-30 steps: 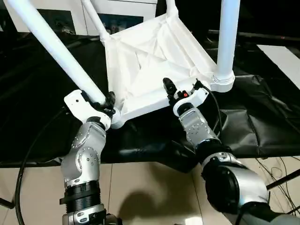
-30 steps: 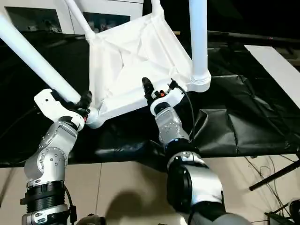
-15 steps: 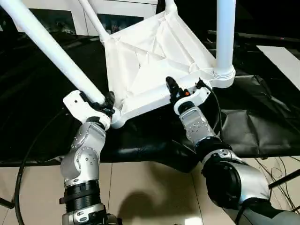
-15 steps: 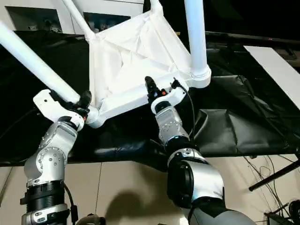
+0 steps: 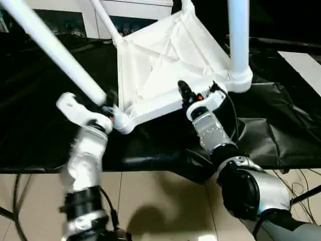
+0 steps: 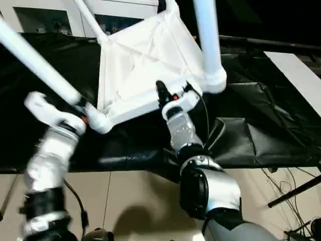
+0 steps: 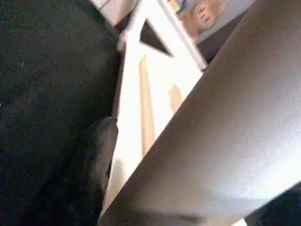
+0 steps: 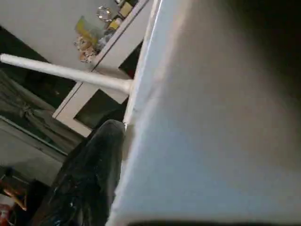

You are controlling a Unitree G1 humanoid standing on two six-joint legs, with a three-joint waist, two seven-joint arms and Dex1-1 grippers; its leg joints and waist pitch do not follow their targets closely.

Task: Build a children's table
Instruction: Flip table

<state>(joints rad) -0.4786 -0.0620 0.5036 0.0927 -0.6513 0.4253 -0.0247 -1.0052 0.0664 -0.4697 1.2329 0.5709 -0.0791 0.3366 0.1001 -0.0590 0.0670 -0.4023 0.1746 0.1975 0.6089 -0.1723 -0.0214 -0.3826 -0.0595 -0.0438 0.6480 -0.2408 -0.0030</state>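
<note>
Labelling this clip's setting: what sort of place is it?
Probably an indoor lab or workshop: a black-draped workbench, loose cables on a tiled floor, white cabinets behind.

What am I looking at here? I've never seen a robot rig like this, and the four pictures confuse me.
This is a humanoid robot assembling a children's table. The two wide pictures come from its head, looking down over its silver forearms; the two close-ups come from cameras on its wrists.

The white square table top is tilted up, ribbed underside facing the camera, over a black sheet. White legs stick out of its corner sockets.

The right gripper holds the top's near edge between its black fingers. The left gripper sits at the base of the near left leg; blur hides whether it grips.
</note>
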